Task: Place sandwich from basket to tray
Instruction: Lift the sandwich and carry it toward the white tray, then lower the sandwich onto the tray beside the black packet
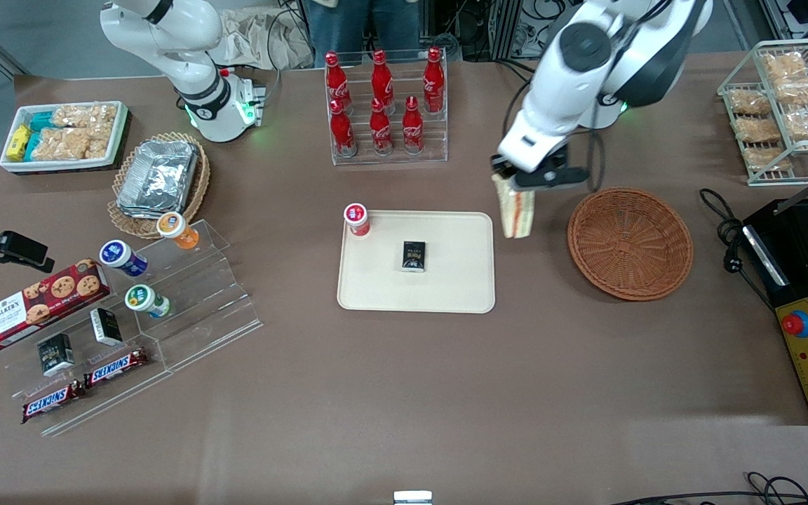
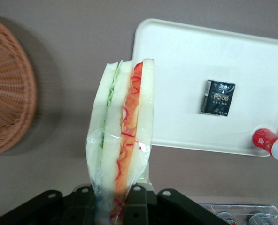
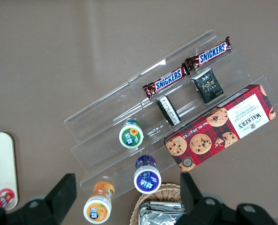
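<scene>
We see the brown table (image 1: 404, 393) under everything. Our gripper (image 1: 520, 184) hangs up in the air above it, over the bare strip between the tray and the basket.

The tray (image 1: 446, 294) is the big flat cream thing. It lies low down next to our gripper, toward the parked arm's end of the table. Its closest edge is almost right under the gripper.

The basket (image 1: 630, 243) is round and brown and made of woven sticks. It sits on the table near our gripper, toward the working arm's end. Nothing is in it.

The sandwich (image 2: 122, 140) is in our gripper. The fingers (image 2: 138, 199) are squeezed tight on its top end, and the rest hangs down in its clear wrap. We see white bread with red and green stripes inside. It is up off the table, just past the tray's edge and not inside the basket.

A small black box (image 2: 217, 97) lies flat near the middle of the tray, farther from our gripper than the tray's edge.

A little red and white pot (image 1: 357, 219) stands at a tray corner, even farther away.
</scene>
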Robot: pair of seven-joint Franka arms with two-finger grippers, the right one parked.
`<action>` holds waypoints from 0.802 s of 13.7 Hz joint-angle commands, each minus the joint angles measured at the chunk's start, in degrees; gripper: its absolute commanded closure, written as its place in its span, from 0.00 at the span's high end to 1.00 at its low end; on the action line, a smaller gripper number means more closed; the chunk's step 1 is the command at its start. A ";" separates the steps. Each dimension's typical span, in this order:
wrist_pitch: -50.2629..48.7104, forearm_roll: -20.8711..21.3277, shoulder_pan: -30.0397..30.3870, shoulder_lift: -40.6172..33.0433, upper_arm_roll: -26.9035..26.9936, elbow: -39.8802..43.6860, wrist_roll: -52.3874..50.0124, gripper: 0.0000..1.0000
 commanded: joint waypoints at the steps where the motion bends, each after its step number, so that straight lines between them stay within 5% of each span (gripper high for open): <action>1: 2.65 3.15 -0.05 8.42 -1.21 3.69 -1.31 0.00; 11: 18.38 9.91 -1.19 24.25 -1.12 1.94 -0.25 0.00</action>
